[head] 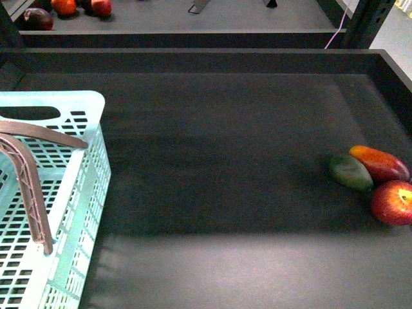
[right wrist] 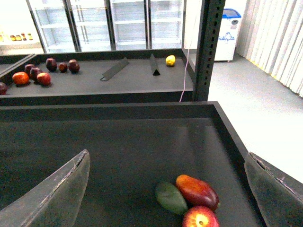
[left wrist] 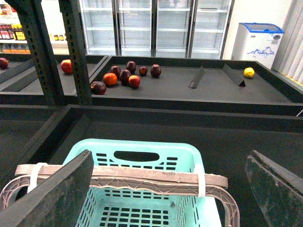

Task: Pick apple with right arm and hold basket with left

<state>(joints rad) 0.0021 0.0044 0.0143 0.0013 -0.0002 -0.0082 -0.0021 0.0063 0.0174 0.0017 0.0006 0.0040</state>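
Front view sets the apple (head: 393, 201) well apart from the basket (head: 90, 98), right tool (right wrist: 166, 158) and left tool (left wrist: 171, 156) both wide, so we judge reaching comes next.

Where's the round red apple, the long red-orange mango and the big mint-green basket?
Round red apple (head: 393, 203), front view: middle of its red skin.
Long red-orange mango (head: 380, 164), front view: middle of its body.
Pale mint-green slotted plastic basket (head: 96, 175), front view: its outer side wall.

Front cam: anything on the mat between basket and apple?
No. In the front view the dark mat between the basket and the apple is bare; the green fruit and mango sit just behind the apple.
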